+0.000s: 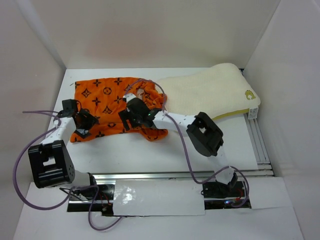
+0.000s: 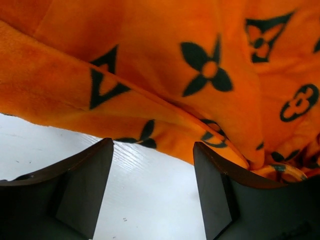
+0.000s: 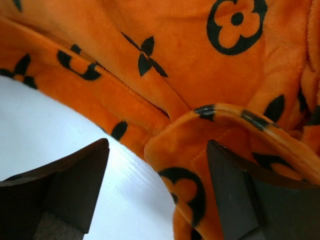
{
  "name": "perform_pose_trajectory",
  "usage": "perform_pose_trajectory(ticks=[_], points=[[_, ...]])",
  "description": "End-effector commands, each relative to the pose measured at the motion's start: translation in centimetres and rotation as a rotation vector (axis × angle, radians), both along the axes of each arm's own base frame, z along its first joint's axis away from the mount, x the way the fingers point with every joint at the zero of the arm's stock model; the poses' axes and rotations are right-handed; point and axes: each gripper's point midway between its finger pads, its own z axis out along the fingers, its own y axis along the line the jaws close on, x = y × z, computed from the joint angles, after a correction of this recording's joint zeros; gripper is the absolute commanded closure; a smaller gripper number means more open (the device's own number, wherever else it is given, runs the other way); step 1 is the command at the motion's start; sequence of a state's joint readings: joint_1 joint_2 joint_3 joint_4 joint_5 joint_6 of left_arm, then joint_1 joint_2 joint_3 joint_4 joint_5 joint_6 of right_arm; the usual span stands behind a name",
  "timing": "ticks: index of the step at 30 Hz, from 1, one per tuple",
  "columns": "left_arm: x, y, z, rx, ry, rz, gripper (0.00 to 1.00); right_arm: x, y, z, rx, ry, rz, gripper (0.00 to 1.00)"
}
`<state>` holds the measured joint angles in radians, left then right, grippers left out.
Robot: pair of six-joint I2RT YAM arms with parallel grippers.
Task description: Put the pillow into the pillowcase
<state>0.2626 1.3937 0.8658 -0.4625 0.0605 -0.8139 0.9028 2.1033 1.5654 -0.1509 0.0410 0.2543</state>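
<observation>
While you look down from above, you see a white table (image 1: pixel 150 155) boxed in by plain white walls (image 1: pixel 150 30) at the back and on both sides, with a metal rail (image 1: pixel 190 175) running along its near edge. On the left and middle of that surface lies the pillowcase (image 1: pixel 105 97), bright orange with dark motifs, crumpled and flat. To the right rear sits the pillow (image 1: pixel 210 92), cream-white, its far end close to the right wall and its left end meeting the pillowcase's right edge; you cannot tell whether any of it is inside.

Your left gripper (image 2: pixel 152 150) hovers at the cloth's near left corner, fingers spread, with bare white tabletop between them and the hem just past the tips. Your right gripper (image 3: pixel 157 150) is at the near edge toward the middle, also spread; a rolled fold of orange cloth lies between its fingers, unpinched.
</observation>
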Motion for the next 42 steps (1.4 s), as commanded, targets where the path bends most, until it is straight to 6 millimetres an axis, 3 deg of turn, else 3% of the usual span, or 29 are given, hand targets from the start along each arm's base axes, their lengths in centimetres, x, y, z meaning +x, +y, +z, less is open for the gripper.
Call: perform_pose_trajectory(ticks=[1,5,10,16,17,18,20,21,23,26,28,29,30,32,33,34,35,36,37,39,40,42], points=[[0.4,0.3,-0.8,-0.028,-0.015,-0.002,0.23,1.9,-0.7,0.4,-0.121,-0.100,-0.163,0.15],[0.3,1.0,-2.1,-0.034,0.020,0.009,0.31,2.2,-1.1,0.2,-0.138,-0.115,-0.220,0.26],[0.1,1.3,-3.5,-0.044,0.052,0.020,0.39,2.2,-3.4,-1.9,-0.197,-0.097,-0.290,0.26],[0.1,1.3,-4.8,-0.070,0.079,0.014,0.59,2.2,-4.3,-3.3,-0.230,-0.086,-0.290,0.34],[0.0,1.5,-4.8,-0.070,0.079,0.023,0.72,2.2,-4.3,-3.8,-0.239,-0.081,-0.289,0.37],[0.0,1.5,-4.8,-0.070,0.079,0.023,0.81,2.2,-3.9,-3.5,-0.226,-0.077,-0.280,0.52],[0.0,1.5,-4.8,-0.070,0.079,0.023,1.00,2.1,-3.8,-3.7,-0.212,-0.055,-0.263,0.63],[0.0,2.0,-4.7,-0.063,0.083,0.038,1.00,2.7,-3.5,-2.8,-0.181,-0.068,-0.258,0.78],[-0.2,2.6,-4.8,-0.046,0.087,0.047,1.00,2.7,-3.0,-1.5,-0.149,-0.076,-0.236,1.00],[-0.3,3.4,-4.7,-0.023,0.097,0.069,1.00,2.5,-2.5,0.5,-0.096,-0.069,-0.210,1.00],[-0.2,4.5,-4.2,-0.005,0.082,0.097,1.00,2.2,-2.5,3.6,-0.043,-0.095,-0.192,1.00],[-0.1,4.5,-3.9,-0.002,0.072,0.097,1.00,1.4,-2.7,3.6,-0.031,-0.082,-0.171,1.00],[-0.2,4.9,-3.9,-0.002,0.072,0.108,1.00,1.2,-3.0,6.0,0.008,-0.108,-0.172,1.00],[-0.3,5.5,-3.6,0.012,0.068,0.126,1.00,0.1,-3.4,6.5,0.028,-0.113,-0.130,1.00],[-0.4,5.8,-3.6,0.012,0.068,0.136,1.00,-0.3,-3.3,7.7,0.052,-0.128,-0.098,1.00],[-0.4,5.8,-3.6,0.017,0.069,0.126,1.00,-0.9,-3.5,7.1,0.023,-0.113,-0.063,1.00],[-0.1,5.5,-3.3,-0.001,0.059,0.116,1.00,-0.9,-3.4,7.3,0.002,-0.122,-0.031,0.94],[-0.1,5.3,-3.2,-0.009,0.056,0.112,0.99,-1.2,-3.1,6.2,-0.039,-0.113,-0.015,0.82],[0.1,5.2,-2.9,-0.017,0.051,0.107,0.86,-1.4,-3.4,5.4,-0.091,-0.116,-0.006,0.67],[0.3,4.7,-2.8,-0.046,0.039,0.090,0.47,-1.3,-2.9,5.0,-0.140,-0.155,-0.033,0.59],[0.5,4.2,-2.3,-0.066,0.020,0.077,0.39,-0.8,-2.6,4.2,-0.158,-0.152,-0.040,0.55],[0.7,3.8,-1.8,-0.082,0.002,0.065,0.36,-0.8,-1.9,3.5,-0.169,-0.142,-0.043,0.52]])
